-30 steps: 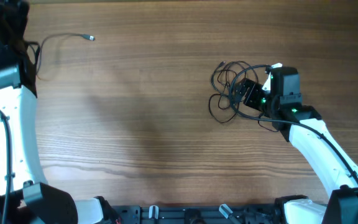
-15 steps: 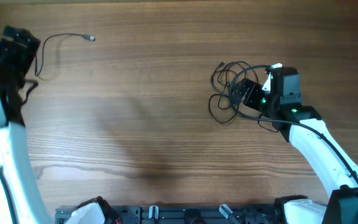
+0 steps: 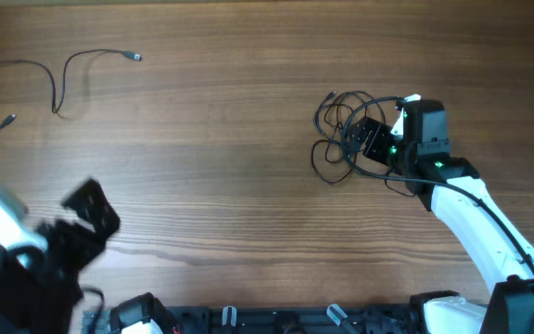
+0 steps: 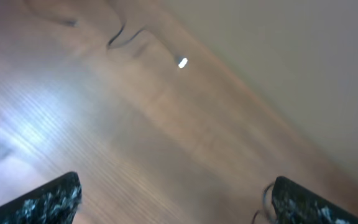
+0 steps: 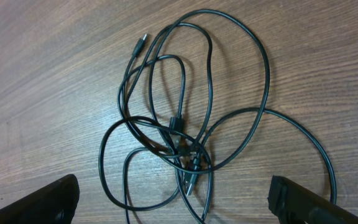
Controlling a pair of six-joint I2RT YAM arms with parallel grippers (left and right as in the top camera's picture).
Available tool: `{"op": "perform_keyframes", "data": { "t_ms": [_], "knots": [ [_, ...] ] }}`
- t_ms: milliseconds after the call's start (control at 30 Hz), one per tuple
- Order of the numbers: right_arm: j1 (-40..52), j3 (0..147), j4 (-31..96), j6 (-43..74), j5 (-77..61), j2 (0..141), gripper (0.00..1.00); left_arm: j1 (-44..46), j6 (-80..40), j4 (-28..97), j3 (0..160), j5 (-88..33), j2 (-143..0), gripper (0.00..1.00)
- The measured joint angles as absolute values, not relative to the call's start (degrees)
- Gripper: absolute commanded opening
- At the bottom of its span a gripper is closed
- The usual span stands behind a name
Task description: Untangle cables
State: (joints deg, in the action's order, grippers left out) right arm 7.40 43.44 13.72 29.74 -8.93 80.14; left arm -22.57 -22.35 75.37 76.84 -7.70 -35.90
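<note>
Both grippers gape wide, holding nothing: right gripper (image 3: 371, 139) hangs over the tangled cables (image 5: 185, 143); left gripper (image 3: 86, 218) and one loose cable (image 3: 63, 79) sit far to that tangle's left.

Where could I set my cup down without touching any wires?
The wide bare middle of the table, between the loose cable far left and the tangle at right. Crowded: around the tangle by the right claw, and the far-left corner.
</note>
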Motion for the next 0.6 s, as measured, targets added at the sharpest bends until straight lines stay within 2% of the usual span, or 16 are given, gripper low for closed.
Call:
{"op": "perform_keyframes", "data": {
  "t_ms": [133,200,300,433,600],
  "knots": [
    [7.4,43.44,13.72,29.74,-8.93,80.14,1.0,-22.57,-21.37,89.47,76.53,-1.61,-33.89,1.0],
    [7.4,43.44,13.74,29.74,-8.93,80.14,1.0,-22.57,-21.17,92.64,76.34,2.5,-33.89,1.0],
    [7.4,43.44,13.63,31.24,-8.93,80.14,1.0,-22.57,-21.04,93.23,76.34,6.11,-33.89,1.0],
    [7.4,43.44,13.37,40.14,-8.97,80.14,1.0,-22.57,-20.84,93.25,76.34,7.97,-33.89,1.0],
    [7.4,43.42,17.74,44.56,-15.9,80.16,1.0,-22.57,-20.82,93.27,76.34,8.78,-33.89,1.0]
  ]
}}
